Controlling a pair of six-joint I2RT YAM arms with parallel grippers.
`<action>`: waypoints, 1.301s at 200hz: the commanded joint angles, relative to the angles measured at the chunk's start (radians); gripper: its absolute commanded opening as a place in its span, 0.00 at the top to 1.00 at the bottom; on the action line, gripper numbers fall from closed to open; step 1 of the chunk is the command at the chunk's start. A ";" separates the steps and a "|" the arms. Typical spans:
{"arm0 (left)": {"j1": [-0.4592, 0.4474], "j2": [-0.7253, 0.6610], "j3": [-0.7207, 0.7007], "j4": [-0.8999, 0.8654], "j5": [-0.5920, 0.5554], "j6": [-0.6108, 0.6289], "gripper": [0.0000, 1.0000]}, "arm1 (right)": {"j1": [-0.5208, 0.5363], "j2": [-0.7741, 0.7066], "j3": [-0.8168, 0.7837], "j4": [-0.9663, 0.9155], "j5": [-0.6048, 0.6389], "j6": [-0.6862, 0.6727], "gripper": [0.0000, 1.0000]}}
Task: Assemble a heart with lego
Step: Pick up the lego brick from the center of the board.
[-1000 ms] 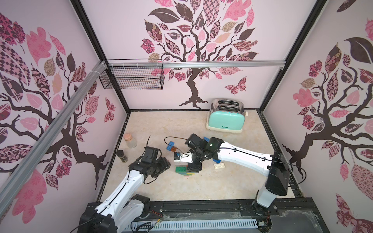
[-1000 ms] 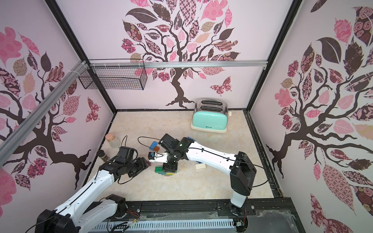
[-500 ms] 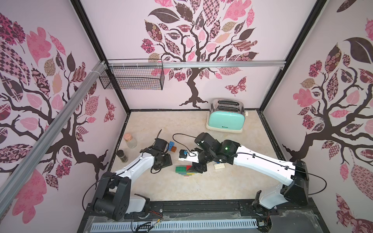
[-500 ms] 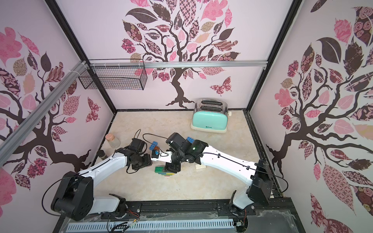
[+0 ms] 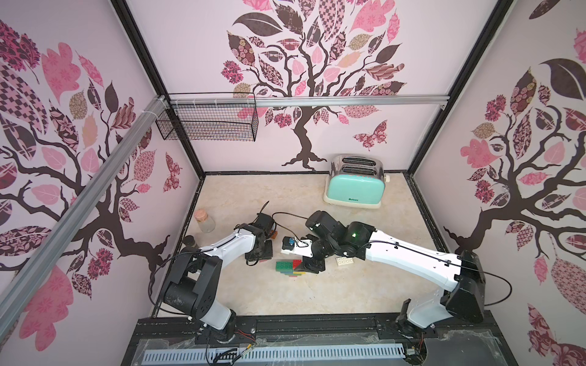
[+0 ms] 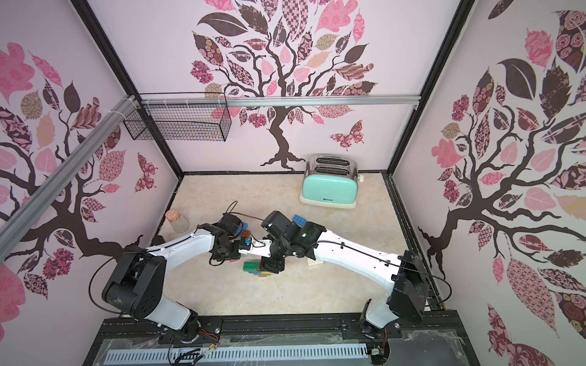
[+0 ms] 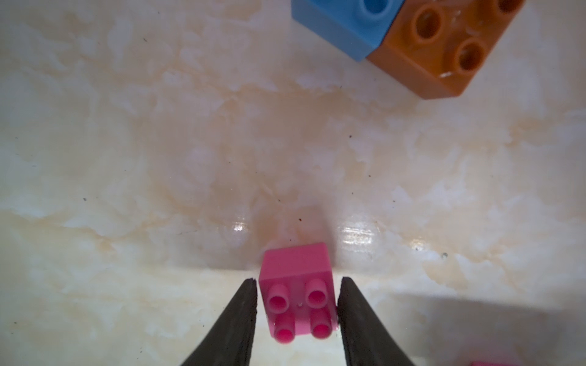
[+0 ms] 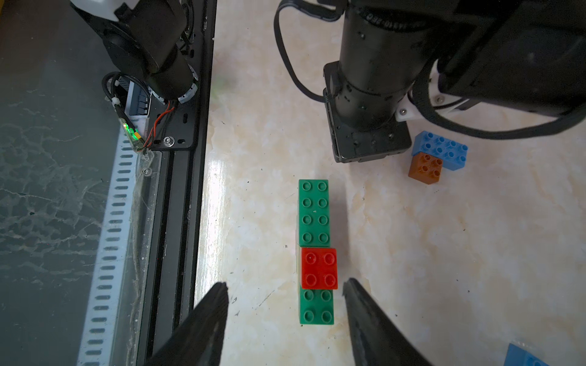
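Near back right corner of tabletop (image 5: 285, 196): toaster (image 5: 355, 190) sitting. By left edge: jar (image 5: 204, 221) standing, bottle (image 5: 190, 242) standing before it. Mid-tabletop: brick assembly (image 5: 287, 267) lying, lone brick (image 5: 345, 261) lying right of it. Left of assembly: small brick (image 7: 298, 291) sitting between left pincer's open fingers, brick pair (image 8: 437, 158) lying behind it. At assembly's right end: right pincer (image 8: 285, 285) straddling it, not touching.

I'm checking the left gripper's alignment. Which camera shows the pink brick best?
The left wrist view: the pink brick sits close up, studs toward the camera, between the left gripper fingers, both flanks visible. In both top views the gripper's body hides it. The right wrist view shows only that gripper's back, not the brick.
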 commanded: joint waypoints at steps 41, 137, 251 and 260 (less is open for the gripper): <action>-0.004 0.019 0.019 -0.027 -0.009 -0.004 0.70 | -0.010 -0.011 -0.018 0.010 0.022 0.019 0.39; -0.002 -0.102 0.069 -0.085 0.034 0.042 0.75 | -0.097 -0.029 -0.062 0.098 0.036 0.106 0.38; -0.134 0.263 0.339 -0.041 0.146 0.061 0.74 | -0.175 -0.055 -0.125 0.120 0.106 0.173 0.38; -0.139 0.282 0.343 -0.030 0.155 0.056 0.74 | -0.177 -0.057 -0.130 0.121 0.111 0.172 0.38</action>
